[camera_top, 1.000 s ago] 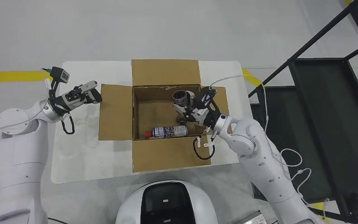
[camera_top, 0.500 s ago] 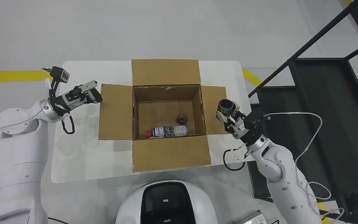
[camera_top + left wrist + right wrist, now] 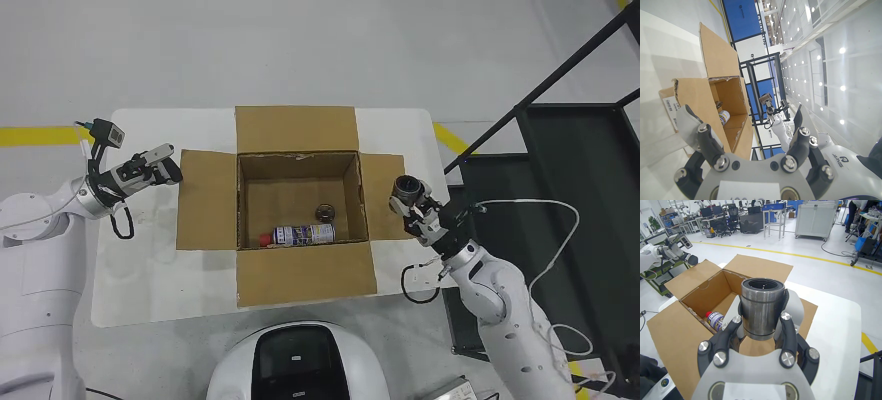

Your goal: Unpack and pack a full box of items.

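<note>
An open cardboard box sits in the middle of a white tabletop, its four flaps folded outward. Inside, a spray can with a red cap lies on its side along the near wall, and a small round metal fitting rests just beyond it. Near the tabletop's right edge, the right claw is clenched around a steel cylinder, held upright above the box's right flap. Toward the left edge, the left claw hangs released and empty beside the left flap
</note>
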